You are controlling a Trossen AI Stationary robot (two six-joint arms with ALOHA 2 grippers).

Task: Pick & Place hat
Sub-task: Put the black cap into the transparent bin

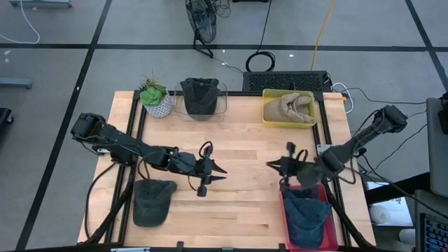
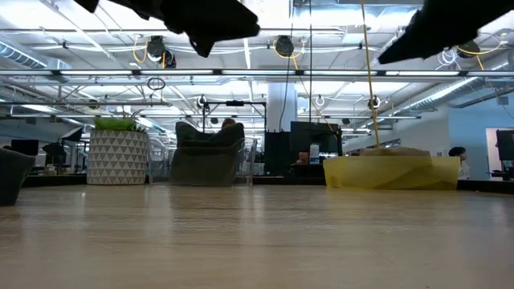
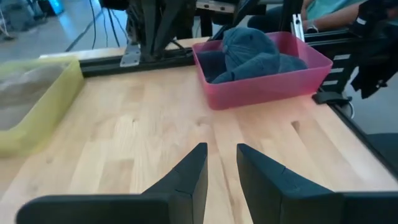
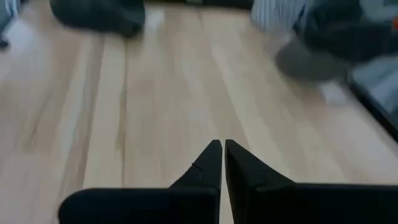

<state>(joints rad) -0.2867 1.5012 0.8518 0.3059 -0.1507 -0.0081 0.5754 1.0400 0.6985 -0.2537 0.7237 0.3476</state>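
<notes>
A dark grey cap (image 1: 152, 201) lies flat on the wooden table near its front left. A blue cap (image 1: 308, 217) sits in a red bin (image 1: 285, 210) at the front right; it also shows in the left wrist view (image 3: 252, 53). My left gripper (image 1: 218, 171) hovers over the table's middle, to the right of the grey cap, with its fingers a small gap apart (image 3: 221, 152) and nothing between them. My right gripper (image 1: 271, 164) hovers just left of the red bin, shut and empty (image 4: 222, 146). Both are above the table top.
A yellow bin (image 1: 269, 115) with a tan hat (image 1: 294, 106) stands at the far right. A clear bin (image 1: 222, 105) with a dark hat (image 1: 201, 96) and a potted plant (image 1: 155, 98) stand at the far left. Bare wood lies between the grippers.
</notes>
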